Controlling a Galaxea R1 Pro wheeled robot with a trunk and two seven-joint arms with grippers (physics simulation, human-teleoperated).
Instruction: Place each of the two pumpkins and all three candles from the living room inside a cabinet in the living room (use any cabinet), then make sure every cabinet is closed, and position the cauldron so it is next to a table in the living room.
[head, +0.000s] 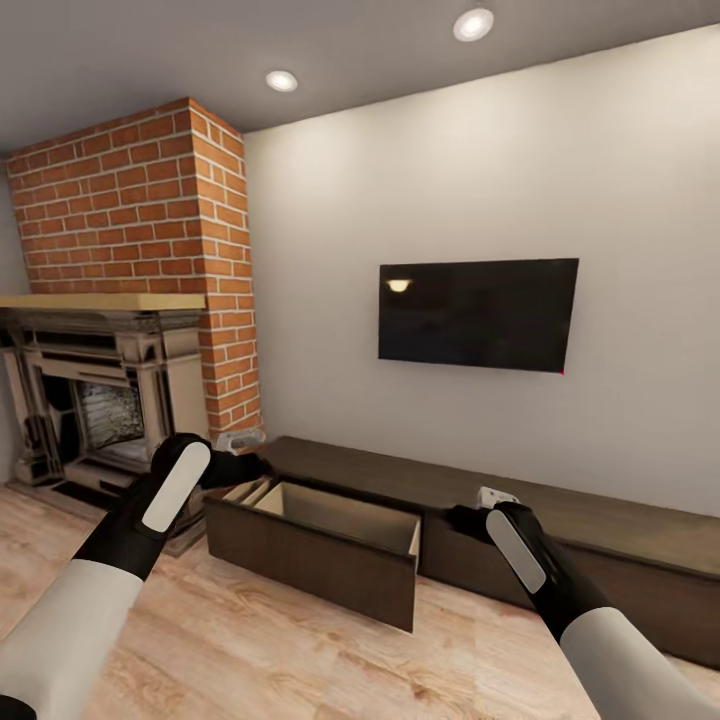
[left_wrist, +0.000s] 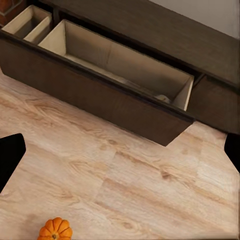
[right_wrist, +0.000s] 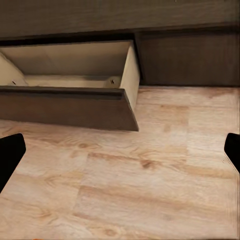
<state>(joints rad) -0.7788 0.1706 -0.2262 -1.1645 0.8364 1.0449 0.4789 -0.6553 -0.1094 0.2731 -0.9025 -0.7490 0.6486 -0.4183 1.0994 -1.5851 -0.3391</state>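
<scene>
I judge the stowing step in hand: both end effectors, left (left_wrist: 120, 155) and right (right_wrist: 120, 155), stand apart and empty before the long dark-brown wood-grain cabinet (head: 600, 520) with its drawer (head: 320, 545) pulled out, so next I must lower the left one onto the small bright-orange ribbed pumpkin (left_wrist: 55, 229) on the pale plank floor (left_wrist: 150, 190) near that drawer.

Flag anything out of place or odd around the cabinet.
Two things. The cabinet has one drawer pulled fully out over the wood floor, and it looks nearly empty. A pumpkin sits on the bare floor in front of it, in the left wrist view, rather than stowed inside.
</scene>
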